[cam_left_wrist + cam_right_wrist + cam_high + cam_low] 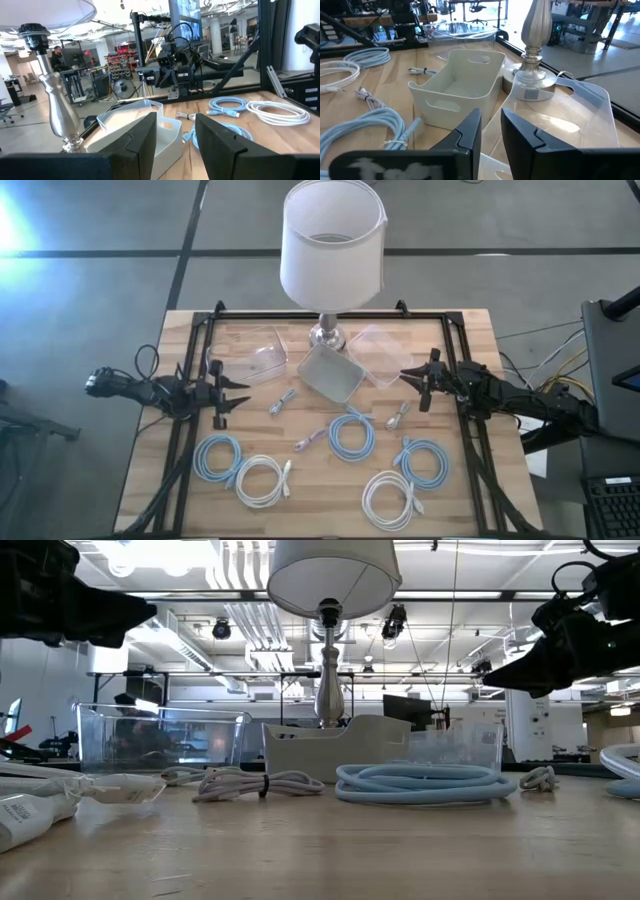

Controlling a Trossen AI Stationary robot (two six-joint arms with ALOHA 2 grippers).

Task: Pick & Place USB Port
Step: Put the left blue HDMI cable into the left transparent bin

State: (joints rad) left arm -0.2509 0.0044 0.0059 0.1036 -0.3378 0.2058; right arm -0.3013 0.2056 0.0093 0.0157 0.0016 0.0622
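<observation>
Three short USB cables lie loose on the table [150, 420]: one [282, 402] just left of the grey bin [331, 373], one [308, 441] below it near the middle, and one [398, 416] to the right, near the right gripper [408, 374]. None is held. The grey bin sits in front of the lamp [331, 250], tilted, between a clear bin [255, 361] on the left and another clear bin [378, 354] on the right.

The right gripper hovers at the right clear bin's outer edge, its fingers [470, 131] a narrow gap apart and empty. The left gripper [240, 393] hangs above the table left of the clear bin, fingers [142, 137] parted, nothing between them.

Coiled cables fill the near half: blue coils [218, 456] [352, 433] [424, 462] and white coils [262, 480] [389, 498].
</observation>
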